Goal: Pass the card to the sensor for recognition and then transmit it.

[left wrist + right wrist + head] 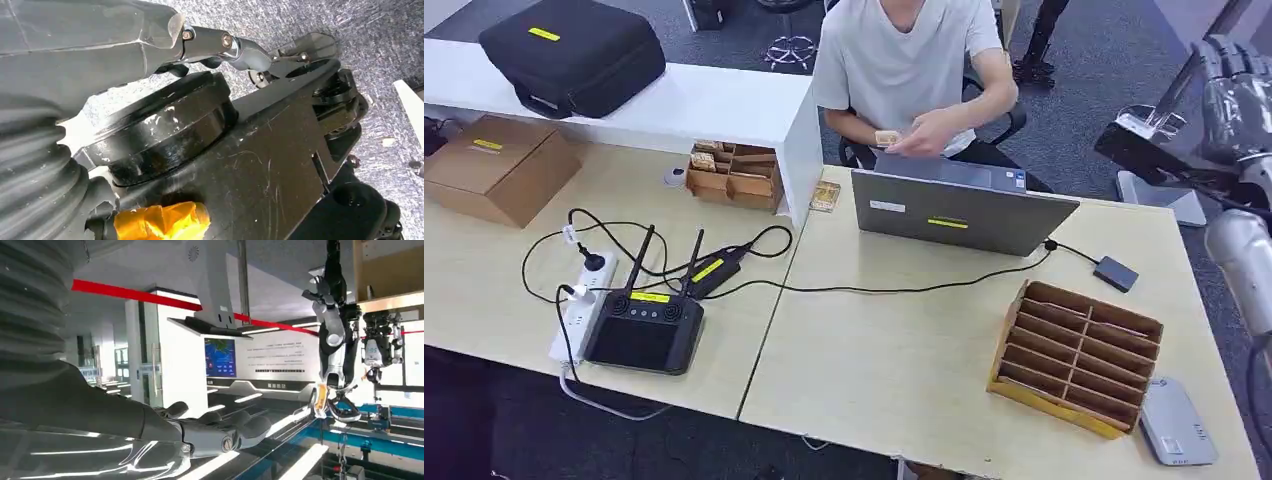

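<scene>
Card [886, 138], small and tan, is sitting in the person's hand [924, 135] behind the laptop [959, 208], at twelve o'clock; its long axis seems crosswise, though too small to be sure. Grey sensor [1176, 423] is lying at five o'clock on the surface [904, 350]. Right hand [215, 432] is hanging raised, fingers [250, 426] spread, holding nothing. Left hand's [90, 55] fingers cannot be judged. Recognition and handover are seemingly remaining.

two pale wood-grain tables [904, 370] butted side by side, seam running from 12 toward 6 o'clock. white raised counter [694, 105] at 11 o'clock, above the left table. dark grey speckled carpet [1114, 60] beyond, toward 12 and 2 o'clock. office chair base [790, 48] at 12 o'clock. right wrist view: white walls, red stripe [135, 292], wall screen [220, 357], bright strip lighting.
</scene>
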